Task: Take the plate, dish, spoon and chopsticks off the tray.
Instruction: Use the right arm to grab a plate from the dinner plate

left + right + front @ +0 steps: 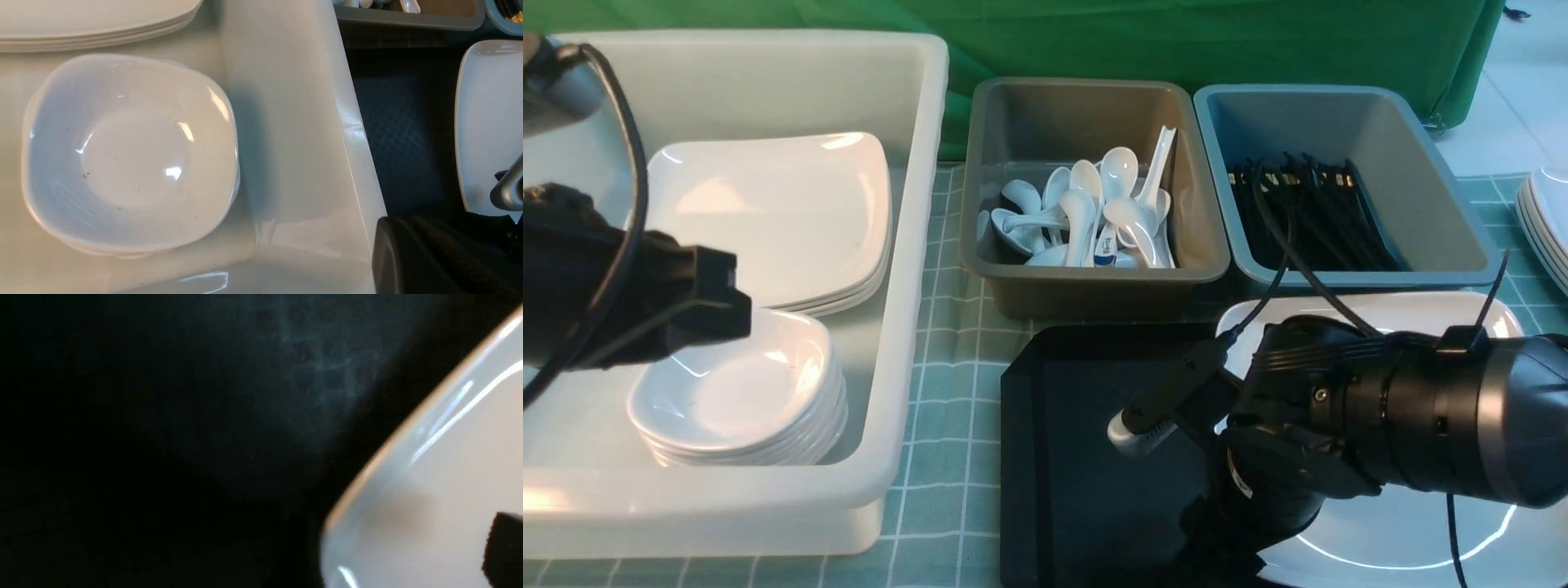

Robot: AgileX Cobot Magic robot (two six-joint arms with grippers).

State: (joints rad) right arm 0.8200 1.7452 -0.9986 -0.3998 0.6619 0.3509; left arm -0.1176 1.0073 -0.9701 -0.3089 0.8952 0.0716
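Plate (1388, 314) is being carried on the right half of the black tray (1086, 457) and is the only task item being seen there. Status, left to right:

- Left gripper (727, 302) is being held above the stack of small dishes (735, 392) inside the white tub (915, 245). Its jaws are being read as pressed together, and nothing is being seen in them. A stack of square plates (784, 212) is being stored behind the dishes.
- A pile of white soup spoons (1094, 212) is being held by the grey tub (1094, 282), and a bundle of black chopsticks (1315, 212) by the blue-grey tub (1445, 212).
- No dish, spoon or chopsticks are being shown on the tray's bare left floor. The part under the right arm is being hidden. Judged: those three are done, and only the plate is being left to clear.
- Right gripper (1225, 539) is being held low at the plate's left edge, near the tray's middle. In the right wrist view one finger pad (504, 549) is being shown over the plate's inner face, just inside the rim. Contact cannot be told. The jaws are being held spread, not pinching the rim.
- Further plates (1547, 220) are being stacked at far right, off the tray.
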